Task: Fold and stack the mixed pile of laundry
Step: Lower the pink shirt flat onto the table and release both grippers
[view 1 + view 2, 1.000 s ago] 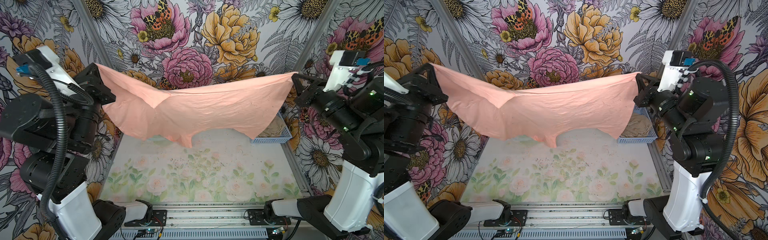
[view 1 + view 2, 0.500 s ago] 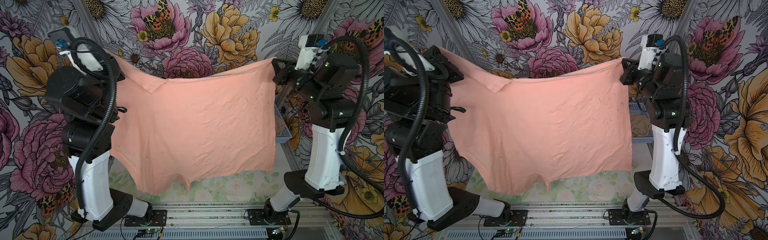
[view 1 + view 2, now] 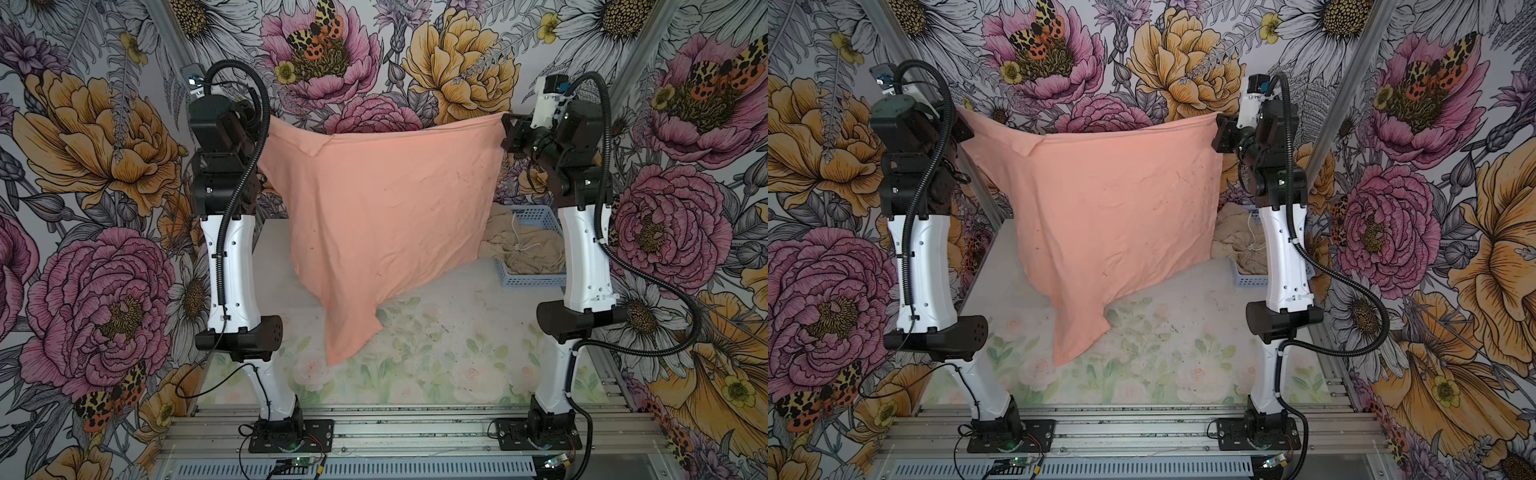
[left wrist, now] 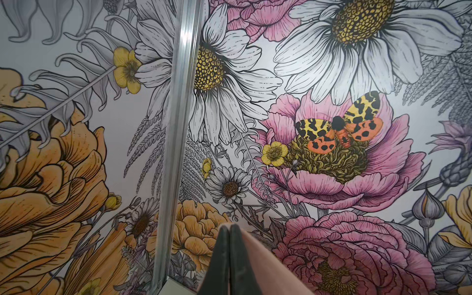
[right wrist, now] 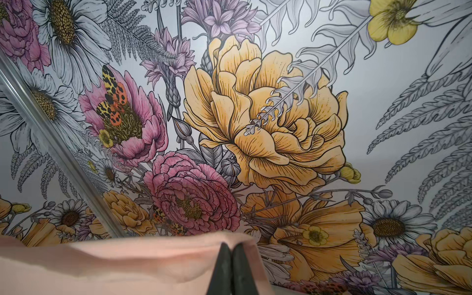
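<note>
Basket: I see a light blue perforated basket (image 3: pixel 534 281) at the far right of the desk (image 3: pixel 457 353), close beside the right arm, which hides part of it.
Basket contents: a crumpled beige-tan garment (image 3: pixel 525 249) with its white drawstring (image 3: pixel 516 232) on top; the cloth bulges past the rim toward the middle.
T-shirt: the peach-pink T-shirt (image 3: pixel 386 199) hangs in the air between my two arms, in front of the basket's inner side.
Left end effector (image 4: pixel 229 226): fingers pressed together, pinching one upper corner of the shirt.
Right end effector (image 5: pixel 231 245): fingers pressed together, pinching the other upper corner.
Edges: the top edge is stretched with a slight sag. The bottom edge slants down to a point on the left, and I cannot tell whether that point touches the desk.
Open room: the near part of the desk, between the arm bases, lies bare in both top views.
</note>
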You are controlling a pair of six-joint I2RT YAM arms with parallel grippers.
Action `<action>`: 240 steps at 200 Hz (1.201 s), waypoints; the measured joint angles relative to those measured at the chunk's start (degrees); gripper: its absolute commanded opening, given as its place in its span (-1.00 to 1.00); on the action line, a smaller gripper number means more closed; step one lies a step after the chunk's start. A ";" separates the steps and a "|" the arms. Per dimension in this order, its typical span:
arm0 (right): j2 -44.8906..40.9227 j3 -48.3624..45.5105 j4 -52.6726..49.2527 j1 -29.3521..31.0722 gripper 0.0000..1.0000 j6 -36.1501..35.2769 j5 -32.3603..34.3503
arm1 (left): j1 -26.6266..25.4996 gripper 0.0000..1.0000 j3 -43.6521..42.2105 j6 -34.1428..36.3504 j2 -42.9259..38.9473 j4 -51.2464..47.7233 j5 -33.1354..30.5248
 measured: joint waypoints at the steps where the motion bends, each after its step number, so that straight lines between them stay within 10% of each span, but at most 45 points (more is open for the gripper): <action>1: 0.17 0.00 0.13 -0.04 -1.00 0.04 0.00 | 0.09 -1.00 0.11 0.00 0.22 0.09 0.17; 101: -1.68 -5.75 12.33 -4.26 -1.00 -0.35 -3.34 | 1.62 -1.00 -7.02 -0.87 -7.74 6.80 7.80; 190: -45.20 -81.13 18.51 -4.02 -1.00 -4.63 -7.93 | 3.43 -1.00 -68.19 -6.51 -49.59 13.79 21.35; 240: -60.28 -101.92 16.68 -3.78 -1.00 -2.27 -6.32 | 1.01 -1.00 -95.82 -16.37 -66.42 10.49 23.69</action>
